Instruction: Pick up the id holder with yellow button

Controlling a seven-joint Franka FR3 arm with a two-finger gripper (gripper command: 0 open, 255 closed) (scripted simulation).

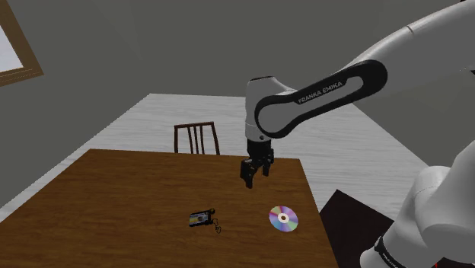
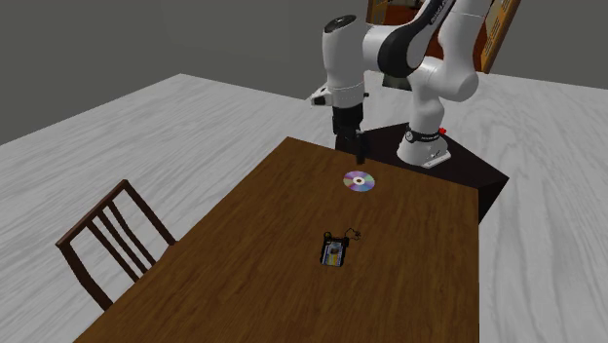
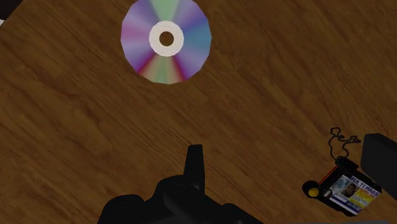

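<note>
gripper (image 1: 256,181): matte black fingers spread apart, clasping nothing; hangs above the table | id holder (image 1: 202,218): flat black rectangle, round yellow button at one end, thin looped cord; lies on brown wood-grain table (image 1: 114,198), near glossy rainbow disc (image 1: 283,219)

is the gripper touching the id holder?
Apart. Shoulder view: the gripper hangs above the table, and the id holder lies flat off to one side, with bare wood between them.
</note>
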